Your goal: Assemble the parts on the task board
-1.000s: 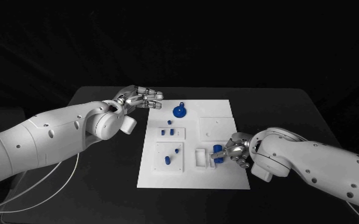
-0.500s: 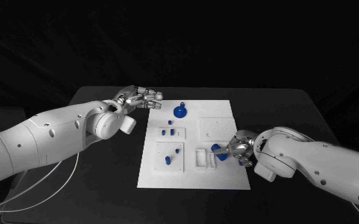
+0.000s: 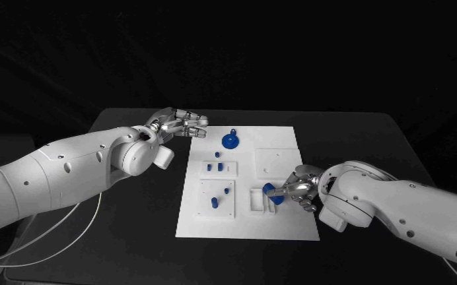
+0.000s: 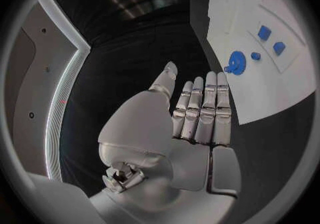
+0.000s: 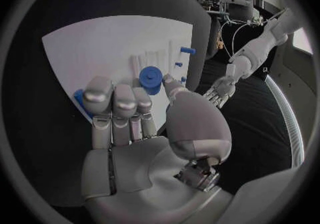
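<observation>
Holding a round blue part (image 5: 151, 78) between thumb and fingers, the right hand (image 3: 293, 192) sits low over the near right of the task board (image 3: 286, 229), just beside a small raised white frame (image 3: 256, 200). The grip looks shallow — the part is caught at its edge near the fingertips — so my worry is that it tips or slips as it is lowered and lands askew on the board instead of seating. A second blue piece (image 5: 79, 100) shows beside the fingers; I cannot tell whether the hand touches it, and a careless descent could knock it.

The left hand (image 3: 178, 124) hovers at the board's far left corner over the bench (image 3: 142, 232), fingers straight and side by side, holding nothing.

As for holders — two recessed white plates (image 3: 217, 196) on the board's left carry small blue pegs, some upright, and a blue gear (image 3: 230, 141) lies flat farther back. The white frame looks empty.
</observation>
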You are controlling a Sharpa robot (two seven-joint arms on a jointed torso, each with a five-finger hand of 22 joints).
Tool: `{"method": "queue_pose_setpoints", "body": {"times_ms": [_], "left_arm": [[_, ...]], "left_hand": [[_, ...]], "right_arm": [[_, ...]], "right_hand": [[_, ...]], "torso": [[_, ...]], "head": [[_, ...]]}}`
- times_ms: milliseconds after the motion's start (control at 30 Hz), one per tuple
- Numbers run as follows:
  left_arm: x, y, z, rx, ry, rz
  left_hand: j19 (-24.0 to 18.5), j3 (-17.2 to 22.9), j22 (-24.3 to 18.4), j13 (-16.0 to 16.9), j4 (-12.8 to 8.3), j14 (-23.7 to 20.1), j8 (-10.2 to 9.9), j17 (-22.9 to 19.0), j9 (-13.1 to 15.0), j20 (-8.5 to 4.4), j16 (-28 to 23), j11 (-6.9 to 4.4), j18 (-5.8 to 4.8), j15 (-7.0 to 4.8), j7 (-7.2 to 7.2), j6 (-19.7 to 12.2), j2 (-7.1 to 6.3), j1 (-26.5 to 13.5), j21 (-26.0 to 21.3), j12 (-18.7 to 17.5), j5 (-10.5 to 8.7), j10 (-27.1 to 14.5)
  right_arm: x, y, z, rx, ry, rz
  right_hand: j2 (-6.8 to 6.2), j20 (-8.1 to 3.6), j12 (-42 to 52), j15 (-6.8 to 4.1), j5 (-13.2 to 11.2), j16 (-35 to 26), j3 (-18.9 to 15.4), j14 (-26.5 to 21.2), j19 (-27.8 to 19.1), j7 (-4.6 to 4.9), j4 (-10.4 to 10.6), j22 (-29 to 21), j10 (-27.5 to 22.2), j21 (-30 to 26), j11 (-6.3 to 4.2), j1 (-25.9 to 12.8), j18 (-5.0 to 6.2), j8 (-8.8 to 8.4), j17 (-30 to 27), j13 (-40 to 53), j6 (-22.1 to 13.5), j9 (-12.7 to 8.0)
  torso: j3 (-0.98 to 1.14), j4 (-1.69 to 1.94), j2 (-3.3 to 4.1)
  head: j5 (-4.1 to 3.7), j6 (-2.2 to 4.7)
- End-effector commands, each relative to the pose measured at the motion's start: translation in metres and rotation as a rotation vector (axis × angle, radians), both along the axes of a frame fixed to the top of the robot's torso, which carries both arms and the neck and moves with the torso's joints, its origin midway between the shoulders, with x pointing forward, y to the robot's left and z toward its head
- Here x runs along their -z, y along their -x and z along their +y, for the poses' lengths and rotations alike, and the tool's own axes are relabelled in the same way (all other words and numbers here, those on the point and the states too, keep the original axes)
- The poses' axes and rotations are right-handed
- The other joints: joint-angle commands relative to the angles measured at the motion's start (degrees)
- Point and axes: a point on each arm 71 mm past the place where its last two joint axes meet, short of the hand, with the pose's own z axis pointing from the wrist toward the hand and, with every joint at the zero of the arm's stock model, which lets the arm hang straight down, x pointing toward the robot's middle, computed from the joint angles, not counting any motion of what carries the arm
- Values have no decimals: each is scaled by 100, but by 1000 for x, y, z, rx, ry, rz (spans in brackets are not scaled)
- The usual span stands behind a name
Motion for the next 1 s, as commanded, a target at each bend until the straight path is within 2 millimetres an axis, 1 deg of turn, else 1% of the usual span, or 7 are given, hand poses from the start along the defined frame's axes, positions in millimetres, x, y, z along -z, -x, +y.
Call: {"method": "queue_pose_setpoints", "body": {"times_ms": [33,133,200,500,700,900,1000], "left_arm": [[-1,0,-2,14,12,-1],[-1,1,-2,14,12,0],[-1,1,-2,14,12,0],[0,1,-3,17,12,1],[0,1,-3,18,12,3],[0,1,-3,20,12,5],[0,1,-3,20,12,5]], "left_hand": [[-18,-21,-7,7,-2,-45,-14,6,1,12,-19,-7,-94,-6,6,-6,16,-46,4,5,17,-24],[-18,-21,-7,7,-2,-45,-14,6,1,12,-19,-7,-94,-6,6,-6,16,-46,4,5,17,-24],[-18,-21,-7,7,-2,-45,-14,6,1,12,-19,-7,-94,-6,6,-6,16,-46,4,5,17,-24],[-22,-18,-8,8,2,-48,-12,6,3,12,-20,-7,-95,-5,2,23,10,-49,2,5,13,-20],[-22,-18,-8,8,2,-48,-12,6,3,12,-20,-7,-95,-5,2,23,10,-49,2,5,13,-20],[-22,-18,-8,8,2,-48,-12,6,3,12,-20,-7,-95,-5,2,23,10,-49,2,5,13,-20],[-22,-18,-8,8,2,-48,-12,6,3,12,-20,-7,-95,-5,2,23,10,-49,2,5,13,-20]], "right_arm": [[0,0,2,-13,12,2],[0,0,3,-12,10,-4],[0,1,5,-15,6,-7],[-2,2,19,-36,-16,-17],[0,3,25,-52,-23,-8],[3,5,27,-60,-23,5],[6,5,27,-61,-17,14]], "right_hand": [[-35,-29,-22,-47,-16,-38,12,-10,334,5,25,-1,15,-9,-40,14,76,30,-9,-5,46,5],[-34,-35,-24,-52,4,-43,22,-11,334,-2,16,2,17,-8,-44,19,72,30,-9,-6,69,4],[-35,-36,-27,-54,11,-40,22,-10,334,-5,15,2,16,-10,-45,17,71,33,-6,-8,81,6],[-38,-40,-37,-57,21,-50,27,-11,333,-9,10,-5,14,-26,-49,18,71,29,-11,-13,92,3],[-33,-43,-39,-59,35,-59,33,-11,333,-12,5,-5,15,-30,-51,15,67,30,-13,-12,104,0],[-35,-43,-50,-60,36,-71,28,-13,332,-14,2,-7,11,-37,-52,12,65,30,-20,-19,116,0],[-34,-43,-65,-60,34,-82,22,-15,331,-13,6,-8,2,-43,-52,3,65,28,-26,-29,112,-2]], "torso": [[-2,-4,0],[-1,-1,1],[3,0,4],[9,3,4],[3,-1,5],[8,-5,3],[3,-8,2]], "head": [[-2,-3],[1,-11],[4,-14],[4,-2],[8,-5],[18,-7],[14,-1]]}}
